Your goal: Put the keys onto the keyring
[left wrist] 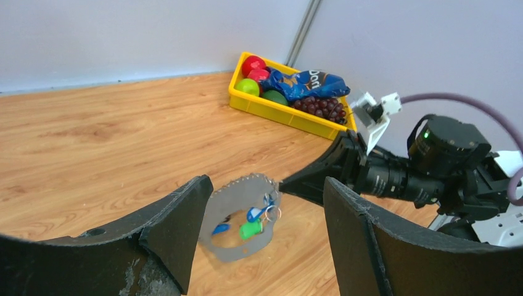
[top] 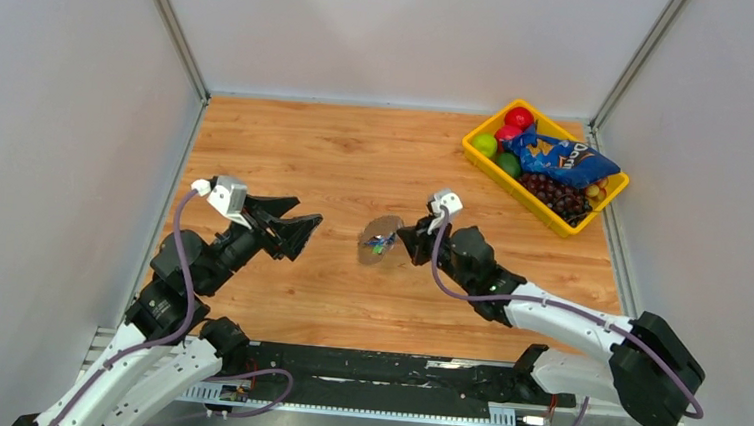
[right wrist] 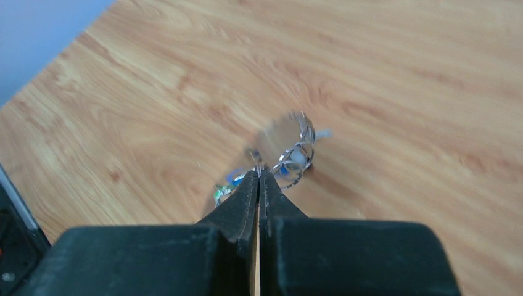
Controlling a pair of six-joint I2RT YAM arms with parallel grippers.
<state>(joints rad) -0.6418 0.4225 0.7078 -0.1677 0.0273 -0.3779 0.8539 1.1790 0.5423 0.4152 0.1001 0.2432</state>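
My right gripper (top: 403, 240) is shut on the keyring (left wrist: 272, 213) and holds it just above the wooden table. The ring's chain (right wrist: 302, 145) swings and smears into a grey loop (left wrist: 237, 200). Blue and green capped keys (left wrist: 250, 229) hang by the ring; they show blurred in the right wrist view (right wrist: 231, 180) and as a small cluster in the top view (top: 381, 241). I cannot tell which keys are threaded on the ring. My left gripper (top: 302, 230) is open and empty, a short way left of the cluster, and its fingers (left wrist: 185, 216) frame it.
A yellow tray (top: 482, 158) stands at the back right corner with red and green fruit, dark grapes and a blue chip bag (top: 562, 158). It also shows in the left wrist view (left wrist: 259, 106). Grey walls close in the table on three sides.
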